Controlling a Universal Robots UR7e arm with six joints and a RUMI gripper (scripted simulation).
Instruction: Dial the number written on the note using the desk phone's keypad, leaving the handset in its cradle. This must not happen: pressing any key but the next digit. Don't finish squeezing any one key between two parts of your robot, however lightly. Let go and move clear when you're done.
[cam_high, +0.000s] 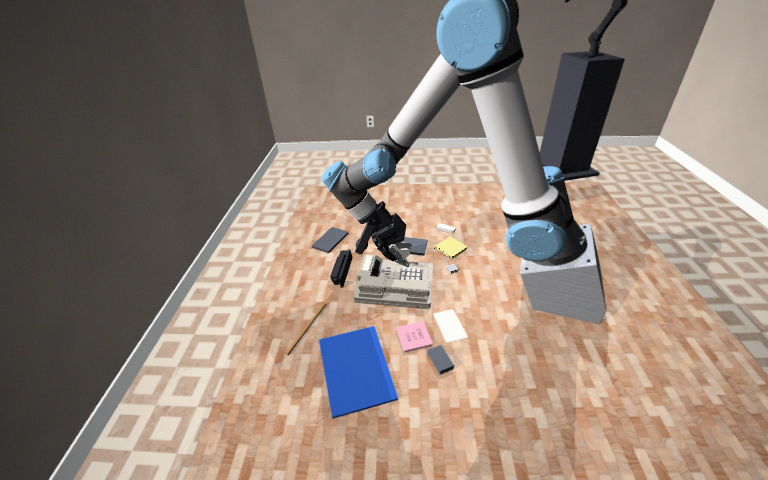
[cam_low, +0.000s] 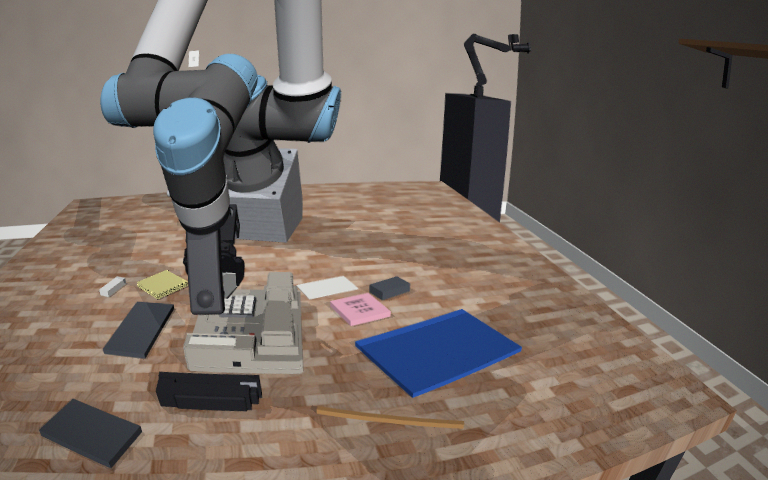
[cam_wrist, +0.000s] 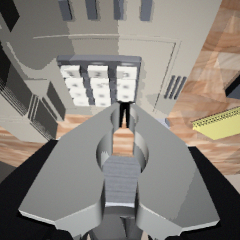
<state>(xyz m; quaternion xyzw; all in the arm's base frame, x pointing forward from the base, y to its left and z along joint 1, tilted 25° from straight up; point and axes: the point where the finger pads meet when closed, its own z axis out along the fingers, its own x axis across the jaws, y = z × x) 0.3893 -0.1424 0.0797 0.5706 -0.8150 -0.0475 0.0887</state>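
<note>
Beige phone (cam_low: 249, 339) flat on the wood table (cam_low: 566, 362), handset (cam_low: 281, 316) in its cradle. Gripper (cam_wrist: 125, 111) clenched tight on nothing, tips right by the white keys (cam_wrist: 100, 85). Pink note (cam_high: 414, 336) nearby.

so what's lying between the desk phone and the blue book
Only the pink note near that stretch; otherwise bare wood between desk phone and blue book, seen in the exterior view.
</note>
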